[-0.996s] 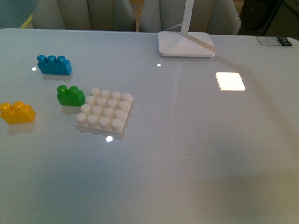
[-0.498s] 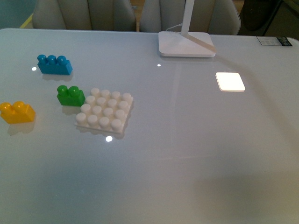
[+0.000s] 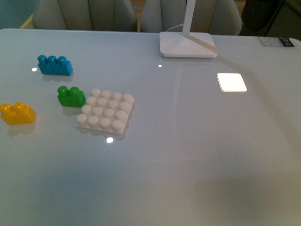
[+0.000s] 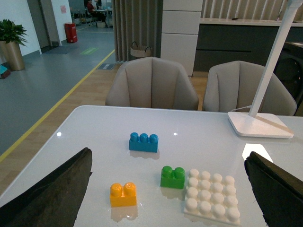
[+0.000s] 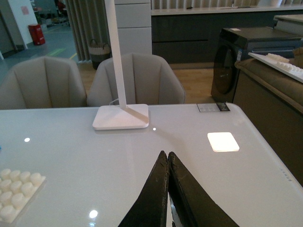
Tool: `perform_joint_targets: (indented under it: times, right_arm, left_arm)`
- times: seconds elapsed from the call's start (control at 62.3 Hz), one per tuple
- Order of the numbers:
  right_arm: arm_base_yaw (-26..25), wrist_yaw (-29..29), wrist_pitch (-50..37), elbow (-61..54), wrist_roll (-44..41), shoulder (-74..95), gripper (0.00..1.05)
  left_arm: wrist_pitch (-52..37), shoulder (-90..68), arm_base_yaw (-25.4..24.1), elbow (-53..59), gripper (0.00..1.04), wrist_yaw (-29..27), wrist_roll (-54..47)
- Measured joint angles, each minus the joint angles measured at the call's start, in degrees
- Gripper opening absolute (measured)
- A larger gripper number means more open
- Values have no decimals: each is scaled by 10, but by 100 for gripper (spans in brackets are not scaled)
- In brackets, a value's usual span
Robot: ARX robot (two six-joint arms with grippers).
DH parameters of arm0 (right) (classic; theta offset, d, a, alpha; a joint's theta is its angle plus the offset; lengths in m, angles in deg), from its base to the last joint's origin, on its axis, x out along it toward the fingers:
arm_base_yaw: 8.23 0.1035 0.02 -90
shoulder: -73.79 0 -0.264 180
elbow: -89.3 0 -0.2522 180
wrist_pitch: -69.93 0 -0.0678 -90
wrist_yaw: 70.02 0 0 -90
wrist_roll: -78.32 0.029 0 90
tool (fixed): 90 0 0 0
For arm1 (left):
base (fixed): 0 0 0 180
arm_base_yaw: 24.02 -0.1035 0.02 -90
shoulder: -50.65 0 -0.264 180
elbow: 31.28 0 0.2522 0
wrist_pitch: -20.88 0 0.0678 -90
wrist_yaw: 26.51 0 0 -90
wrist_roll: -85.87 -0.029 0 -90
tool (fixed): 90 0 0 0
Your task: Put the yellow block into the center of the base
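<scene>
My left end effector (image 4: 168,155) is wide, my right end effector (image 5: 167,156) pinched shut. The yellow block (image 3: 17,113) sits by the table's (image 3: 197,155) left edge, apart from the bare-studded base (image 3: 105,112).

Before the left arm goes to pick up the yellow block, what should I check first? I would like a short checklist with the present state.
1. The yellow block stands alone, studs up: ok.
2. The left gripper is open wide: ok.
3. Centre studs of the base are bare: ok.
4. The green brick is clear of the base edge: cannot tell; they sit very close.
5. The right gripper is shut, empty, far from the base: ok.
</scene>
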State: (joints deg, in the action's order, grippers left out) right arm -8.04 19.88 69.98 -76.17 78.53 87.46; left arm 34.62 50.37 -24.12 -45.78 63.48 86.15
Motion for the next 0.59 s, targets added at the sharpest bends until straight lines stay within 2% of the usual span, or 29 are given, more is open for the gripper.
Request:
perform_joint_targets:
  times: [0.209, 0.305, 0.482, 0.594]
  right_arm:
    - [0, 0, 37, 0, 0, -37, 2]
    - [0, 0, 127, 0, 0, -109, 2]
    - [0, 0, 136, 0, 0, -132, 2]
    - [0, 0, 136, 0, 0, -133, 25]
  left_arm:
    - [0, 0, 0, 0, 97, 0, 0]
    - [0, 0, 0, 0, 97, 0, 0]
    - [0, 0, 0, 0, 97, 0, 0]
    - [0, 0, 0, 0, 97, 0, 0]
